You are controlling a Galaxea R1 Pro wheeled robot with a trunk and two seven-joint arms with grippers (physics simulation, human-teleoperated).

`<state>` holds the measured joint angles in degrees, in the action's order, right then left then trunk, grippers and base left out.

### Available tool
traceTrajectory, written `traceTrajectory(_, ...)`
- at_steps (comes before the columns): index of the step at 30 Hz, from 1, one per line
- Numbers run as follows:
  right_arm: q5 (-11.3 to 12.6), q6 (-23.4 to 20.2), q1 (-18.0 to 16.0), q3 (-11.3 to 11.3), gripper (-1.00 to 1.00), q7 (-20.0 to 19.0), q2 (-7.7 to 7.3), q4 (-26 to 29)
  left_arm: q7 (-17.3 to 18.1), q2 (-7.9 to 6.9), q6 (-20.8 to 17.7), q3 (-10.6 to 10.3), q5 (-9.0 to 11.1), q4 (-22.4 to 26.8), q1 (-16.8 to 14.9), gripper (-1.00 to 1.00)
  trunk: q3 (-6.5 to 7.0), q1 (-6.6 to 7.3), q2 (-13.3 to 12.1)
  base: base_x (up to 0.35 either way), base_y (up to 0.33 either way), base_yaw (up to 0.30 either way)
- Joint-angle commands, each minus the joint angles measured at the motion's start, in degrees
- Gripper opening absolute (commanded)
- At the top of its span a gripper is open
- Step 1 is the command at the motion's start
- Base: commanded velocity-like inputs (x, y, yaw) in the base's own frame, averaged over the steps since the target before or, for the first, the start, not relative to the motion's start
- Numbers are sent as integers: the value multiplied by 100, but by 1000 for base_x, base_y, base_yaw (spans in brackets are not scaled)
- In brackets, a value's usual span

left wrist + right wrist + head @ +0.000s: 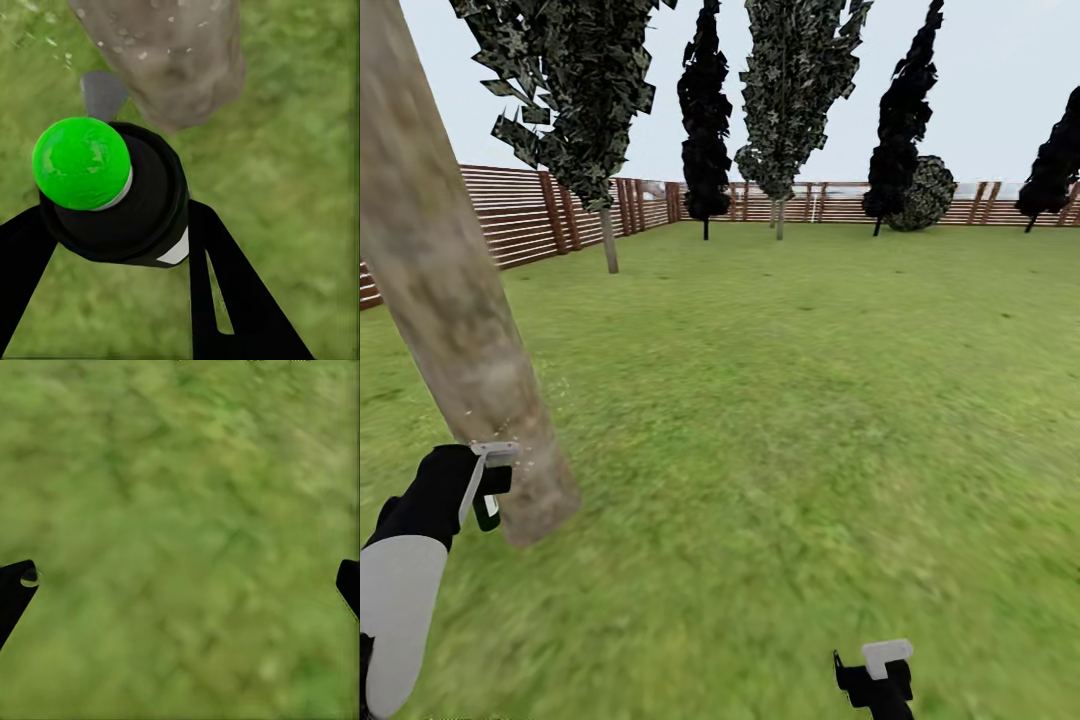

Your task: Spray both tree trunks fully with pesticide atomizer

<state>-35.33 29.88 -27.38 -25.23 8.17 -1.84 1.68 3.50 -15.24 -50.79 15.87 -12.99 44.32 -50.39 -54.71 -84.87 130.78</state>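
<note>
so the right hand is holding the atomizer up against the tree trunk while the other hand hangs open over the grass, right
Wrong hand: the left hand holds the pesticide atomizer at the tree trunk, as the head view shows. The right hand hangs open over the grass.

The tree trunk (455, 330) looks like matt, blotchy grey-brown bark, smooth in outline, with pale specks showing in the left wrist view. The floor (790, 400) is soft, matt green grass. The fence (525, 215) is brown wood in horizontal slats. The pesticide atomizer (112, 191) has a dark, plastic-looking body and a glossy bright green rounded end. The left pincer (176, 292) fingers are plain matt black, as are the right pincer (180, 585) fingers.
</note>
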Motion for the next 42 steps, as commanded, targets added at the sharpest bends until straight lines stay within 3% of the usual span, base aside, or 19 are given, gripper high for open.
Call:
traceTrajectory(1,-61,12,-4,-26,100,36,-1,-9,37,8,-24,12,-55,6,-6,-100,-5,1,2,100,-271,218)
traceTrajectory(9,-65,17,-4,-26,100,36,3,-9,29,15,-21,12,-62,6,3,-100,-5,1,2,215,-204,265)
traceTrajectory(29,-69,18,-4,-26,100,36,4,-9,28,12,-19,3,-64,-3,3,-100,-5,1,2,135,-235,22)
traceTrajectory(42,-67,18,-3,-26,100,36,3,-10,18,-6,-12,12,-77,-3,46,-100,-5,1,2,169,-230,233)
